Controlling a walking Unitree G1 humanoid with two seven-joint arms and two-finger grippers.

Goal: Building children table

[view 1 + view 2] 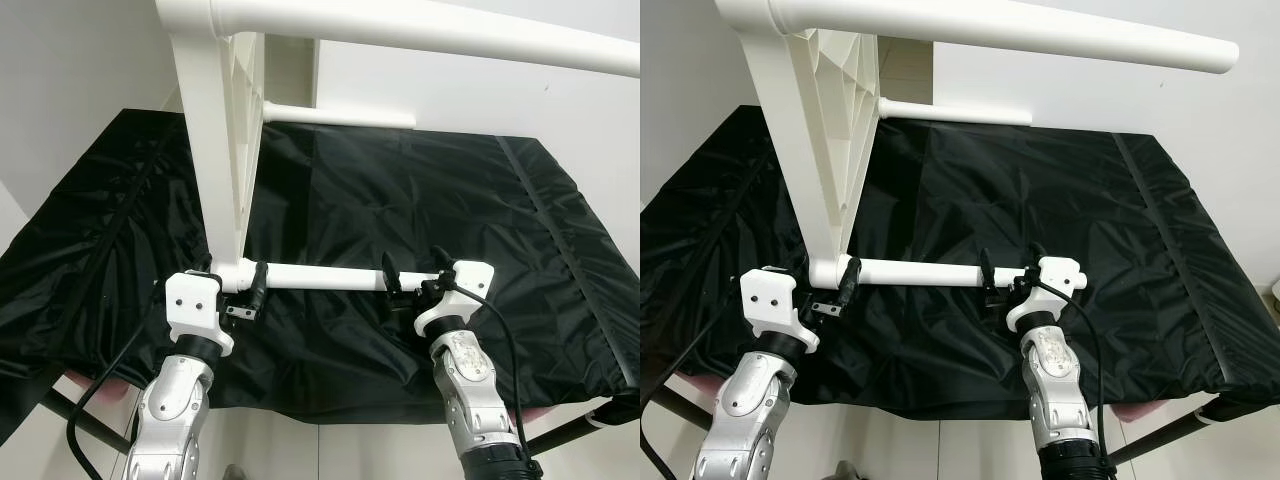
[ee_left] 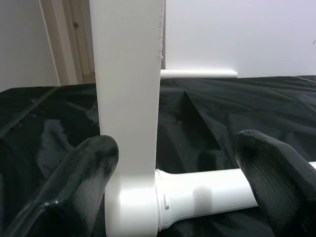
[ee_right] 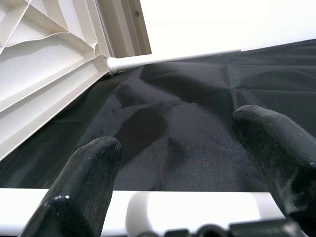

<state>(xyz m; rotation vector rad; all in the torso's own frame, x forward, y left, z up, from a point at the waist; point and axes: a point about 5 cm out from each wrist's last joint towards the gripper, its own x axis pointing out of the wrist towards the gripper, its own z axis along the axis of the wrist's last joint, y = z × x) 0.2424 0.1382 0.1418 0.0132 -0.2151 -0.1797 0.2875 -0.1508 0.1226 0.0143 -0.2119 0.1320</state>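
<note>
White table frame on black cloth, both pincers at its lower leg.

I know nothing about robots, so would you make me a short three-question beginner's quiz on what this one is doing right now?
1. True or false: the white table top lies flat on the black cloth.
2. Which pincer is at the corner where the near leg joins the table top? A) left pincer B) right pincer
3. Fill in: three white legs show, all pointing to the robot's ____.

Key:
1. False. It stands on edge, underside ribs facing the robot's right.
2. A. The right pincer sits further along the same leg, near its free end.
3. right.
</note>
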